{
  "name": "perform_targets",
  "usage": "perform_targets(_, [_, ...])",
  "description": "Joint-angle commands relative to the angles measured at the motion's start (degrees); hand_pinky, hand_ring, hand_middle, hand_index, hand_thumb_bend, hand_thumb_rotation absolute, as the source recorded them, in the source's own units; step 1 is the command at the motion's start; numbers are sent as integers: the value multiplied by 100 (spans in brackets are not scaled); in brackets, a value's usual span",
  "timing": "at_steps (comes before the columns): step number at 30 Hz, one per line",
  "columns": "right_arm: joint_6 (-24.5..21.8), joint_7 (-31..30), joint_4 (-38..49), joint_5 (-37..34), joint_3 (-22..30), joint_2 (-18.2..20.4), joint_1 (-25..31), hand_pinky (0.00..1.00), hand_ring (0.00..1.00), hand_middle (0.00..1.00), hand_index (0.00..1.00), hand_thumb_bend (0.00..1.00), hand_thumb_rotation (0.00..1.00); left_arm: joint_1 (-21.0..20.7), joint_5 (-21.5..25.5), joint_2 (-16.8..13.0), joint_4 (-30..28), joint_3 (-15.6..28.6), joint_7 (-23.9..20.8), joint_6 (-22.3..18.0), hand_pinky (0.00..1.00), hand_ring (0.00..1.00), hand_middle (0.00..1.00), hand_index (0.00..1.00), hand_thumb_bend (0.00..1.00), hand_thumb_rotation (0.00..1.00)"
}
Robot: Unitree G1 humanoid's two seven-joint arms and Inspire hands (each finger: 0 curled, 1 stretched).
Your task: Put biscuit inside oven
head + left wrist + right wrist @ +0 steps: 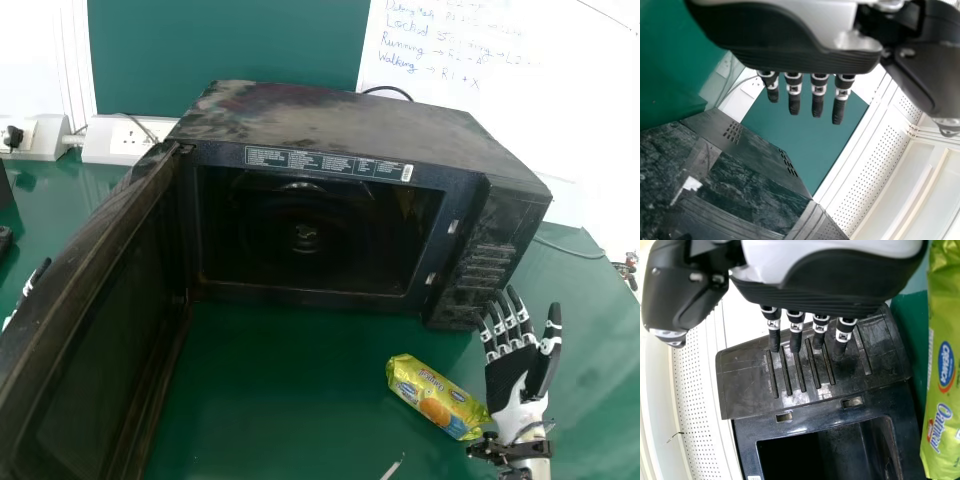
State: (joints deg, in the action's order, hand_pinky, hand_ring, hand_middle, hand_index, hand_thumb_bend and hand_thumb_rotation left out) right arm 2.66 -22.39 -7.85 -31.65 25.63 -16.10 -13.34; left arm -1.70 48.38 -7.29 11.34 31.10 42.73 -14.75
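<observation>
My right hand (515, 370) is open at the right of the table, just right of the yellow biscuit pack (435, 396), which lies flat before the oven's right side. In the right wrist view the hand (832, 295) has straight fingers, with the biscuit pack (942, 365) beside it. The black oven (350, 125) stands with its door (95, 330) swung wide to the left and its dark cavity exposed. Part of my left hand (30, 285) shows beyond the door; in the left wrist view the hand (795, 60) has its fingers straight.
The green table (290, 390) extends in front of the oven and to its right. White power sockets (130, 138) are behind the oven at the left, and a written whiteboard (450, 60) stands behind it. The open door forms a barrier at the left.
</observation>
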Motion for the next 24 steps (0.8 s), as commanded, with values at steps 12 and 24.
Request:
perform_targets(12, [-1, -63, 18, 15, 5, -81, 21, 92, 98, 97, 96, 86, 68, 114, -86, 77, 7, 14, -18, -14, 96, 97, 98, 91, 95, 68])
perform_targets(24, [-11, 104, 304, 792, -81, -571, 90, 94, 97, 95, 94, 88, 60, 113, -108, 107, 13, -3, -5, -27, 95, 97, 98, 91, 94, 69])
